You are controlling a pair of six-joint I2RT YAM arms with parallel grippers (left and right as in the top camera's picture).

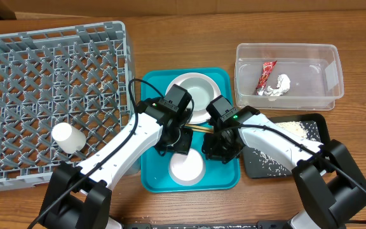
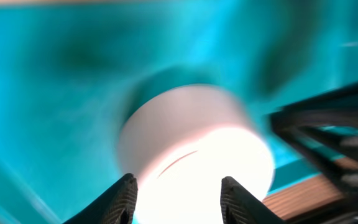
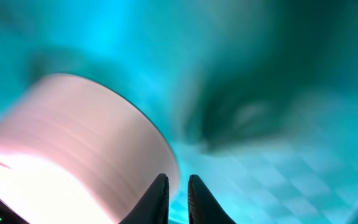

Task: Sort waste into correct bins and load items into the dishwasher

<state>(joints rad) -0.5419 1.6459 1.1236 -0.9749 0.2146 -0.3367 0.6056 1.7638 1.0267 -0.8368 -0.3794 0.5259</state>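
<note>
Jaws of the left gripper (image 2: 178,182) stand apart over the pink bowl (image 2: 185,124); those of the right gripper (image 3: 178,180) sit almost together, empty, beside it.

Brown wooden table (image 1: 183,38), even light

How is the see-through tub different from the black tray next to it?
The clear tub is see-through; the black tray is dark. The clear tub holds a red wrapper and a white tissue; the black tray holds loose rice grains. Both are rectangular.
</note>
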